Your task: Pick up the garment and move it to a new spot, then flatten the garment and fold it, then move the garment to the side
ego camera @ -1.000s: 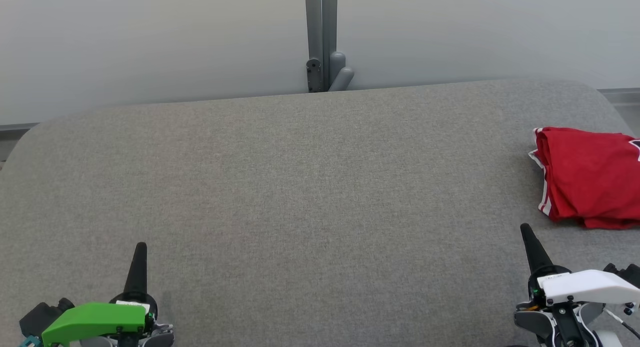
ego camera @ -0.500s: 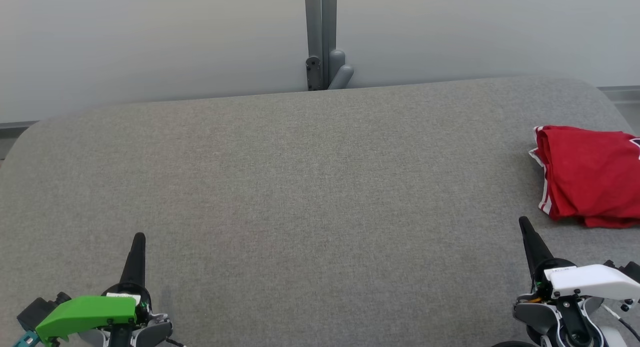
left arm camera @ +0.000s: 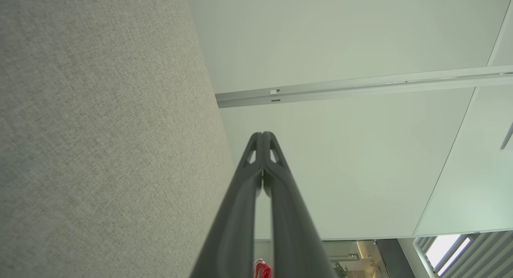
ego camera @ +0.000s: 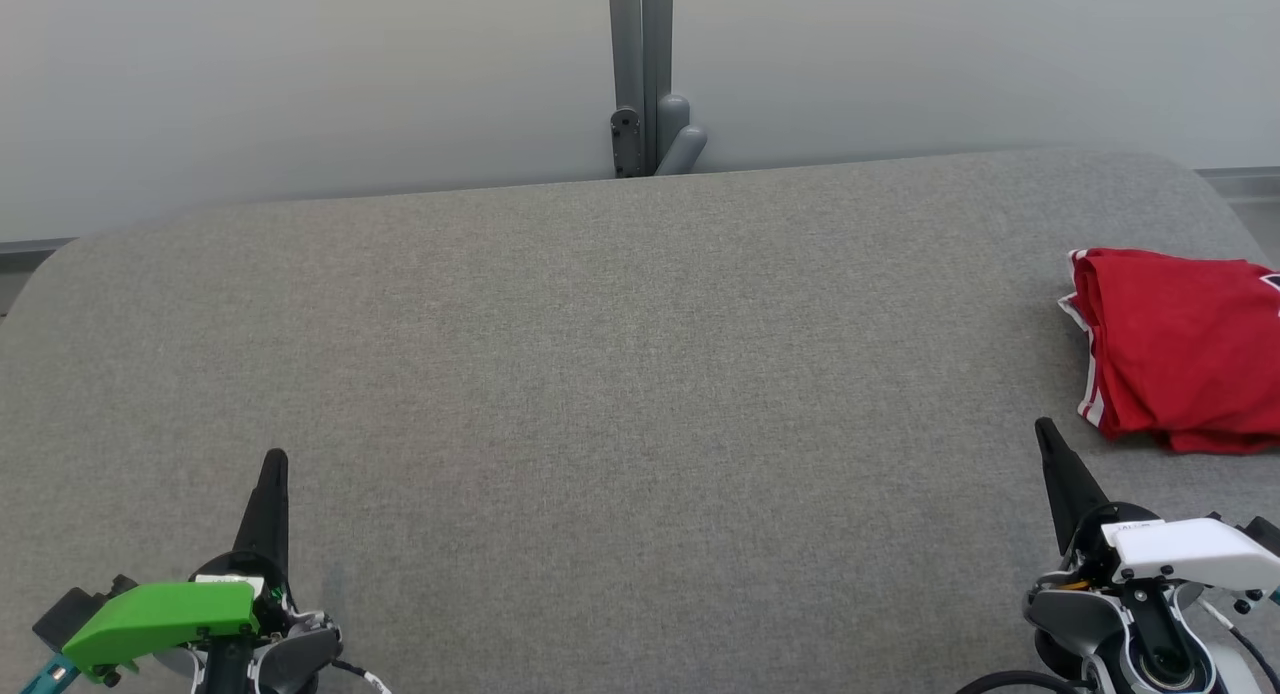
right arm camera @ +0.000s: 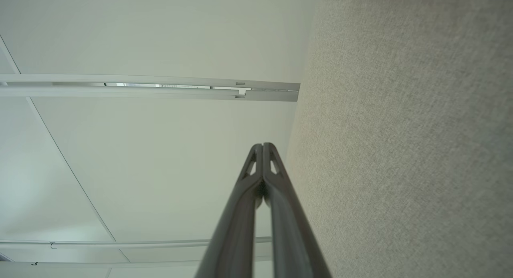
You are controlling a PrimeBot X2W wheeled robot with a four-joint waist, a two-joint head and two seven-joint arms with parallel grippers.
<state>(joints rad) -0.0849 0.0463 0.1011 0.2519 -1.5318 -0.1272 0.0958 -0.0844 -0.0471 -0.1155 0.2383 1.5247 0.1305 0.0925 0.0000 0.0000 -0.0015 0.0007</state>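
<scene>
The garment [ego camera: 1185, 349] is red with white trim, folded into a compact bundle at the right edge of the grey padded table [ego camera: 620, 374]; a sliver of the garment [left arm camera: 261, 269] shows red between the fingers in the left wrist view. My left gripper [ego camera: 273, 461] is at the lower left, shut and empty, its tips [left arm camera: 262, 134] pressed together. At the lower right my right gripper [ego camera: 1045, 429] points up, shut with nothing in it, a short way below and left of the garment; its tips [right arm camera: 262, 146] meet too.
A grey post with a hinge [ego camera: 645, 84] stands behind the table's far edge against a pale wall. The table's rounded corners lie at far left and far right.
Both grippers' fingertips sit slightly higher in the head view than a second ago, and the whole scene has shifted a little as the camera moved. The garment lies still.
</scene>
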